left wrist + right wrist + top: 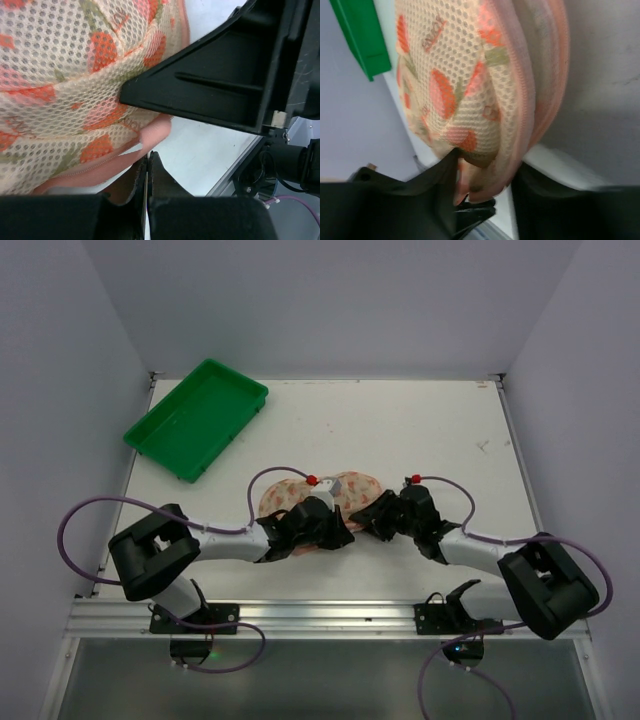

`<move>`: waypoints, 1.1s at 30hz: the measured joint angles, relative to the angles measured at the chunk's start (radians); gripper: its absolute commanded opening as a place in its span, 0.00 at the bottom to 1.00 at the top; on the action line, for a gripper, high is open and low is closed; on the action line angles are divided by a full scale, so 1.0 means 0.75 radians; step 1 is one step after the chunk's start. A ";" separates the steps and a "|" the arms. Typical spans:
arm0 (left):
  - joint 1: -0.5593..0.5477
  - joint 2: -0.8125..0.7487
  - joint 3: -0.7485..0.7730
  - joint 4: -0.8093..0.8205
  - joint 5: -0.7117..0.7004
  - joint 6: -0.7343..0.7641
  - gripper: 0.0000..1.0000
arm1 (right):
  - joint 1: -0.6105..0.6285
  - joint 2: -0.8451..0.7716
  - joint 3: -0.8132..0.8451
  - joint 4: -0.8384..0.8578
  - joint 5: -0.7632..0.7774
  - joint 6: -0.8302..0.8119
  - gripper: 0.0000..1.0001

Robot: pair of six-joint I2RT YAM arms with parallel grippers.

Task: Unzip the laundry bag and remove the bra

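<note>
While overhead is the only view of the whole cell, start there. White table (420, 440), boxed in by plain pale grey-lilac walls (330, 300). Aluminium rail (320, 615) runs across the lower part of the frame. Green tray (197, 420) sits upper left, angled, well apart from everything else. Laundry bag (348, 487) lies on the table at frame centre. The arms (230, 540) close in on it from both sides, and their black hardware covers most of its lower half.

Overhead doesn't resolve the fingers; the wrist views do. Left wrist view adds the mesh texture, the orange-and-green print and the pink zipper trim (100, 167) curving across lower centre. It also shows a black wedge (215, 85) lying against the mesh from the upper right; can't tell what it belongs to. Right wrist view shows one lobe bulging up through frame centre with the trim down its right side. The tray corner is upper left and bare table is at right.

Left gripper (148, 172): fingers pressed together at bottom centre, only a hairline seam between them. The tips are right at the pink trim, touching it; can't tell if any fabric is caught.

Right gripper (485, 172): fingers spread, straddling the lobe's lower edge. The left finger (440, 175) is against the mesh and the right one sits just beside the trim. Can't tell if it's a firm grip.
</note>
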 measured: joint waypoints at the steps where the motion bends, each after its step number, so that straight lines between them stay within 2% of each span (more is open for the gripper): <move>1: -0.001 0.000 0.000 -0.001 -0.003 0.000 0.00 | 0.006 0.003 0.000 0.013 -0.001 0.004 0.24; 2: -0.002 0.000 -0.001 -0.005 -0.007 0.000 0.00 | 0.009 0.002 0.000 0.025 -0.005 0.011 0.15; 3: -0.003 0.000 -0.001 -0.009 -0.011 -0.001 0.00 | 0.010 0.001 0.000 0.037 -0.004 0.015 0.01; 4: -0.003 -0.001 -0.002 -0.013 -0.021 0.000 0.00 | 0.009 -0.001 0.000 0.044 -0.004 0.022 0.00; 9: 0.005 -0.070 -0.043 -0.054 -0.112 -0.022 0.00 | -0.096 -0.049 0.000 0.001 -0.072 0.013 0.00; 15: 0.126 -0.312 -0.288 -0.109 -0.213 -0.057 0.00 | -0.375 -0.206 0.031 -0.186 -0.208 -0.132 0.00; 20: 0.288 -0.552 -0.439 -0.245 -0.277 -0.054 0.00 | -0.511 -0.136 0.217 -0.366 -0.376 -0.327 0.00; 23: 0.298 -0.685 -0.441 -0.295 -0.301 -0.018 0.00 | -0.521 -0.046 0.320 -0.422 -0.449 -0.432 0.01; 24: 0.300 -0.717 -0.441 -0.303 -0.300 0.000 0.00 | -0.525 -0.020 0.352 -0.445 -0.463 -0.463 0.22; 25: 0.302 -0.735 -0.440 -0.307 -0.296 0.016 0.00 | -0.526 -0.001 0.375 -0.458 -0.474 -0.484 0.35; 26: 0.304 -0.749 -0.440 -0.308 -0.284 0.033 0.00 | -0.527 0.022 0.405 -0.475 -0.479 -0.518 0.62; 27: 0.304 -0.749 -0.440 -0.307 -0.274 0.045 0.00 | -0.528 0.033 0.423 -0.484 -0.477 -0.528 0.74; 29: 0.304 -0.727 -0.440 -0.305 -0.239 0.056 0.00 | -0.527 0.035 0.459 -0.509 -0.448 -0.583 0.90; 32: 0.296 -0.653 -0.439 -0.265 -0.167 0.053 0.00 | -0.500 -0.019 0.453 -0.529 -0.371 -0.584 0.99; 33: 0.285 -0.621 -0.437 -0.244 -0.149 0.051 0.00 | -0.481 -0.066 0.431 -0.533 -0.325 -0.574 0.99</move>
